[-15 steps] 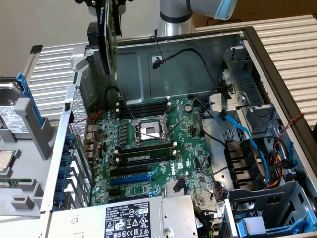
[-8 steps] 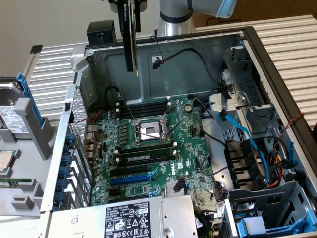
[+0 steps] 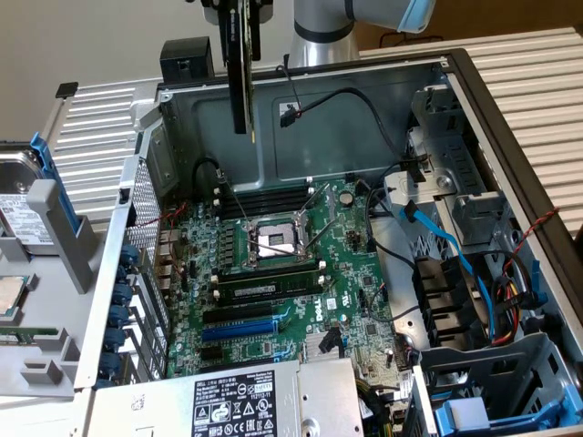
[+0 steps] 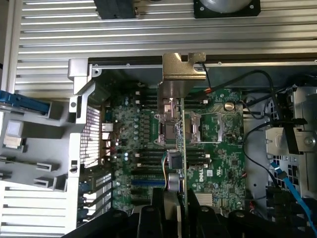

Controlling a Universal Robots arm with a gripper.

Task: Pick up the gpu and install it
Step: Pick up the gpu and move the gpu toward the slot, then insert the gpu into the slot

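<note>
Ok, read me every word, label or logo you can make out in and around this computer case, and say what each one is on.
"DELL": white logo on the motherboard.
Power supply label: lines of print and symbols, too small to read.
Hard drive sticker, at the exterior view's left: too blurred to read.
gpu: seen edge-on, no text readable.

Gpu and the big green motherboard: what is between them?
Nothing, just bare air. In the exterior view the gpu hangs high above the motherboard, not touching it.

arm (image 3: 319, 32): up high | tool (image 3: 239, 14): pointing down, clamped on gpu (image 3: 241, 77)
</note>
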